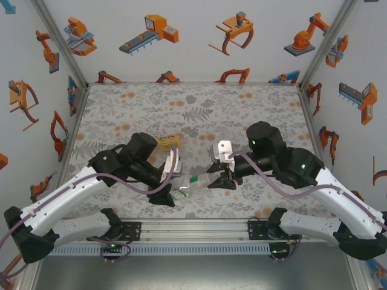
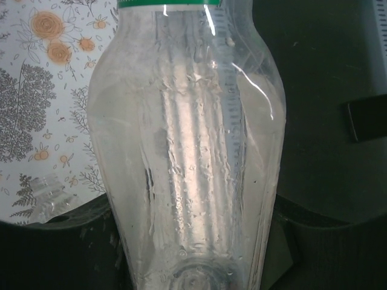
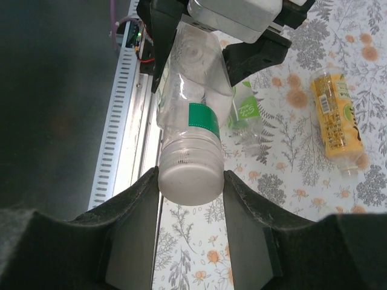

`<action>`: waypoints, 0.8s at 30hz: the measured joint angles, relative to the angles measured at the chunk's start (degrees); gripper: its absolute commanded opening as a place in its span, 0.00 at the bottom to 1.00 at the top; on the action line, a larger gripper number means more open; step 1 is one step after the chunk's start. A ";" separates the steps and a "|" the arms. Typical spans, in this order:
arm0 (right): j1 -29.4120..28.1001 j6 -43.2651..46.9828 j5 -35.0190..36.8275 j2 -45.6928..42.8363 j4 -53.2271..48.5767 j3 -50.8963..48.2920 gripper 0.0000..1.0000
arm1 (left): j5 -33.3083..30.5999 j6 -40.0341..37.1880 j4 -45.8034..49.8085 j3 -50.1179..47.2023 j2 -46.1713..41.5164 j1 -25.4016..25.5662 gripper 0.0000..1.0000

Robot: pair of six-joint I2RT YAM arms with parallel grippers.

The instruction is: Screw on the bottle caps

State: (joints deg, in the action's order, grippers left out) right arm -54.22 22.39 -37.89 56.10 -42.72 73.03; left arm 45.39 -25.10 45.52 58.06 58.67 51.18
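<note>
A: Status on the left side?

B: Your left gripper is clamped narrow on the base end of the clear bottle. It holds the bottle on its side, off the table. My read: it's the anchor, so the body can't spin when the cap gets turned.

A: And the cap?

B: The pale cap sits on the bottle's neck, pointing at your right arm. Your right gripper has its fingers closed on the cap, one touching each flank. Bottle and wrist look lined up on one axis, which suits a twist. Can't tell whether the threads have caught.

A: What else is around?

B: In the right wrist view, left to right:
- The metal rail at the table's near edge runs beside the held bottle.
- A green-labelled bottle lies on the table just past the held one.
- A yellow bottle lies flat, well apart to the right.

Can't tell if either loose bottle is capped.

A: Obstructions?

B: Nothing sits between the fingers and the cap. Your two grippers are near each other, so I'd watch that a wrist roll doesn't bring one onto the other. As far as I can judge, the loose bottles lie below the held one and out of the turn's way.
</note>
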 measured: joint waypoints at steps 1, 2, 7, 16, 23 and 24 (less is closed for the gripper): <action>-0.15 0.20 0.20 0.07 -0.35 0.11 0.00 | 0.24 0.04 0.13 0.00 0.13 -0.02 0.00; -0.39 0.37 0.42 0.11 -0.57 0.26 0.00 | 0.59 0.13 0.22 0.00 0.28 -0.04 0.00; -1.14 1.25 1.44 0.15 -1.64 0.85 0.00 | 2.32 0.24 0.35 0.02 1.09 -0.28 0.00; -1.16 -8.66 3.06 -0.44 2.03 -0.44 0.00 | 0.24 0.33 -0.42 0.00 -0.48 -0.33 0.00; -1.20 -33.90 11.85 -2.14 7.63 -3.23 0.00 | -5.09 -0.26 -4.11 -1.29 -2.93 -0.33 0.00; -1.22 -37.40 13.11 -2.16 7.74 -3.23 0.00 | -5.64 -0.31 -4.83 -1.60 -3.19 -0.33 0.00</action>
State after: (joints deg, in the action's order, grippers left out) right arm -55.44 -15.00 -24.77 53.93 -34.98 69.80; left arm 39.75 -25.41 40.69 56.47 55.48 50.85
